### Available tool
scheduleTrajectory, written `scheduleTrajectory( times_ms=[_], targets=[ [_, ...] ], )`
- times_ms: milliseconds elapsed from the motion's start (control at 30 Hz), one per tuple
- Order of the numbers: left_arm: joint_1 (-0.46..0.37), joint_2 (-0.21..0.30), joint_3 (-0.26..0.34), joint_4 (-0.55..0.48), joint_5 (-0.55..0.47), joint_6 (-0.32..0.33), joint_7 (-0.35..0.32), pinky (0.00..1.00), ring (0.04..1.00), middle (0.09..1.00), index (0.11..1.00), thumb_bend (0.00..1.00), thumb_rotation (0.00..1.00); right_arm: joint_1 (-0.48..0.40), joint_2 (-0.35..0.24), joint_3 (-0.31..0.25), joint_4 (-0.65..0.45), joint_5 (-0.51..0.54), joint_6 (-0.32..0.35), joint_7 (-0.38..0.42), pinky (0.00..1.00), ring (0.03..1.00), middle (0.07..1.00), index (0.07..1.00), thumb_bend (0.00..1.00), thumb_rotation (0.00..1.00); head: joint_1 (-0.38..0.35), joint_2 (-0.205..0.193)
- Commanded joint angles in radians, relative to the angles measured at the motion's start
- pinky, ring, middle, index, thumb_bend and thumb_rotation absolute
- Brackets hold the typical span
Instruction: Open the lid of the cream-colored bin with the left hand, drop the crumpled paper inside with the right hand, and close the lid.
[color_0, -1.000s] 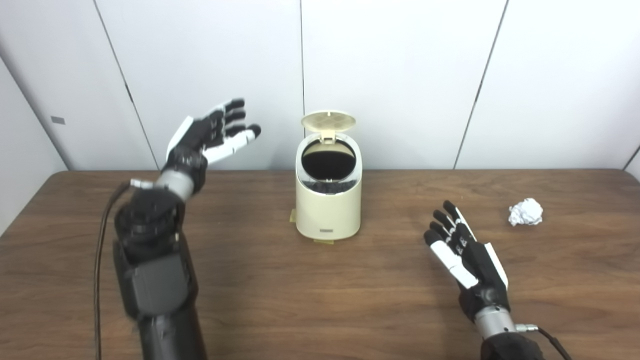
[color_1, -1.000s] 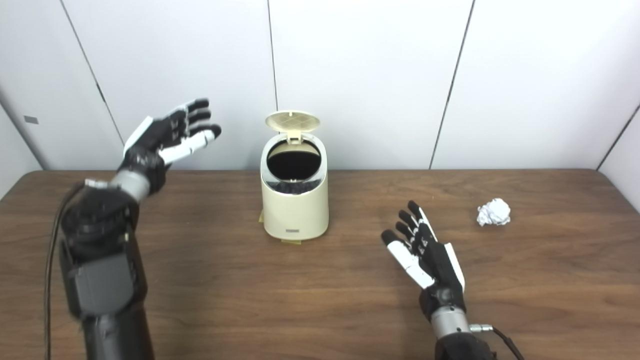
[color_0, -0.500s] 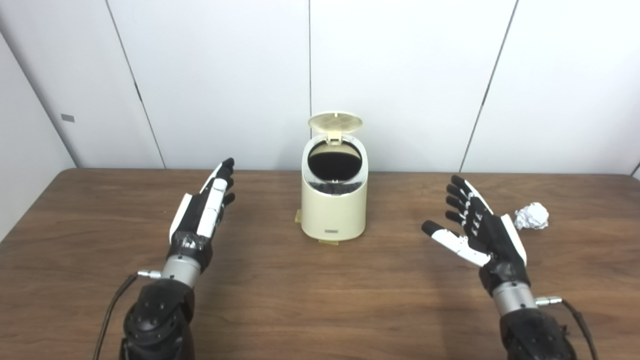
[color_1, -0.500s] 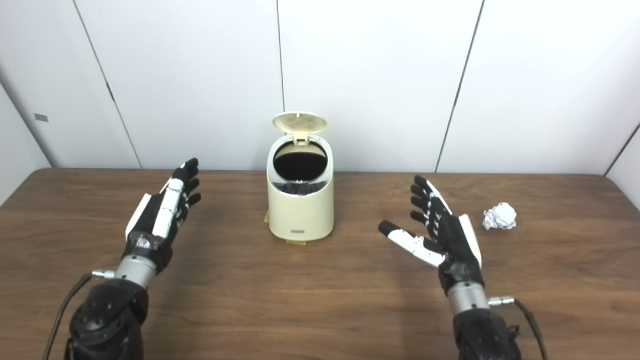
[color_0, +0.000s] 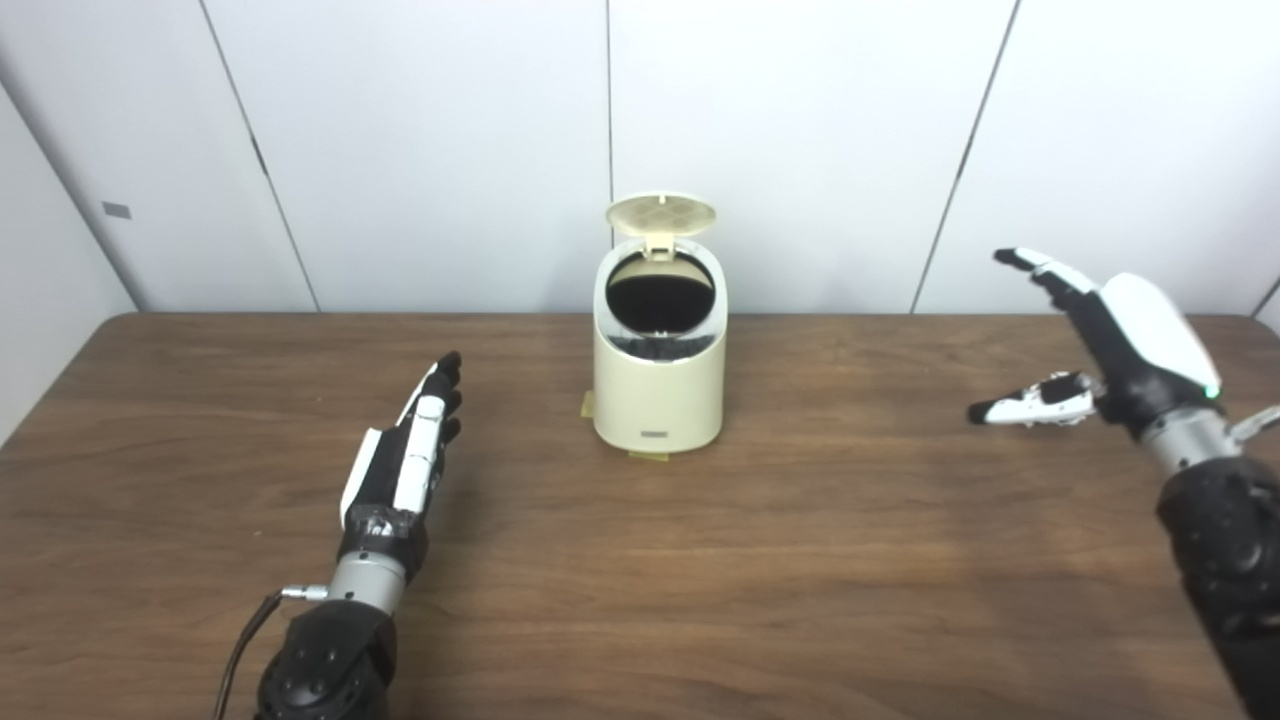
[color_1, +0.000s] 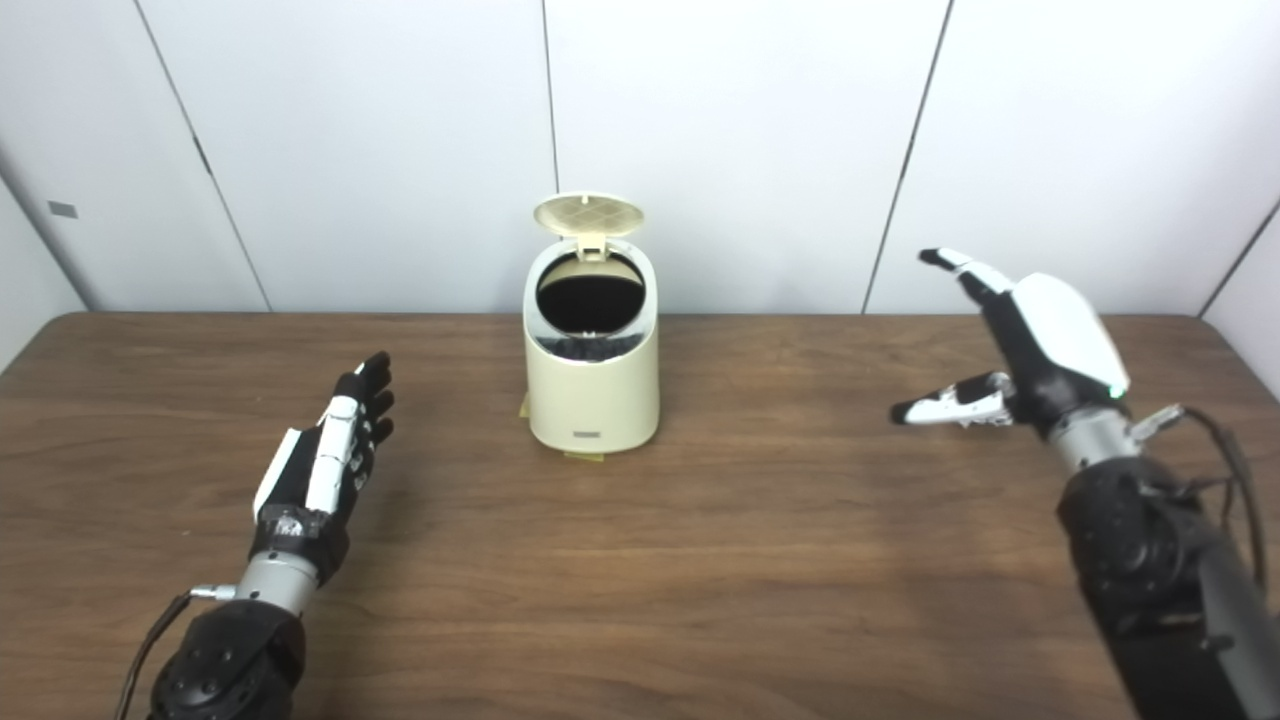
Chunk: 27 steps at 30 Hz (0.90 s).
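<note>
The cream-colored bin (color_0: 657, 390) stands at the middle back of the brown table (color_0: 800, 560). Its round lid (color_0: 661, 213) is tipped up and back, so the dark opening shows. My left hand (color_0: 405, 460) hovers well above the table to the left of the bin, open, with its fingers stretched toward the far edge and holding nothing. Far to the right my right hand (color_1: 1035, 345) is raised above the table, open, with fingers and thumb spread. I cannot make out the crumpled paper; the right hand covers the spot where it lay.
A small yellowish strip (color_0: 650, 456) pokes out under the front of the bin. White wall panels (color_0: 800, 130) rise just behind the table's far edge. Cables trail from both wrists.
My left hand dropped from beside the bin but stayed well above the table, then drew back slightly. My right hand rose and swung right, over the paper's spot. The lid stayed up. The camera shifted a little.
</note>
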Motion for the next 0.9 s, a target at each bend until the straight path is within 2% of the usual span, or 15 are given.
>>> scheduleTrajectory(
  times_ms=[0, 133, 233, 400, 600, 867],
  targets=[
    [-0.033, 0.017, -0.008, -0.016, -0.028, -0.015, 0.010, 1.00, 1.000, 1.000, 1.000, 0.64, 0.94, -0.055, -0.051, 0.006, 0.018, -0.054, -0.024, 0.006, 0.78, 0.852, 0.851, 0.837, 0.97, 0.13, -0.020, 0.005],
    [-0.040, 0.037, -0.019, -0.031, -0.040, 0.024, 0.012, 1.00, 1.000, 1.000, 1.000, 0.64, 0.94, -0.095, -0.079, 0.031, 0.072, -0.124, 0.023, 0.041, 0.85, 0.896, 0.889, 0.852, 0.97, 0.16, -0.094, 0.017],
    [-0.042, 0.047, -0.025, -0.040, -0.063, 0.040, 0.012, 1.00, 1.000, 1.000, 1.000, 0.65, 0.92, -0.129, -0.083, 0.056, 0.114, -0.176, 0.051, 0.068, 0.89, 0.925, 0.908, 0.857, 0.96, 0.14, -0.133, 0.020],
    [-0.037, 0.069, -0.040, -0.060, -0.069, 0.068, 0.018, 1.00, 1.000, 1.000, 1.000, 0.61, 0.90, -0.186, -0.103, 0.098, 0.199, -0.215, 0.088, 0.150, 0.93, 0.975, 0.935, 0.887, 0.93, 0.13, -0.177, 0.020],
    [-0.032, 0.090, -0.050, -0.075, -0.070, 0.086, 0.030, 1.00, 1.000, 1.000, 1.000, 0.59, 0.92, -0.234, -0.110, 0.149, 0.326, -0.257, 0.057, 0.149, 0.82, 0.925, 0.911, 0.869, 0.96, 0.14, -0.210, 0.020],
    [-0.015, 0.112, -0.052, -0.094, -0.086, 0.104, 0.034, 1.00, 1.000, 1.000, 1.000, 0.58, 0.92, -0.273, -0.080, 0.142, 0.464, -0.214, -0.003, 0.089, 0.72, 0.876, 0.853, 0.804, 0.96, 0.10, -0.230, 0.022]
  ],
)
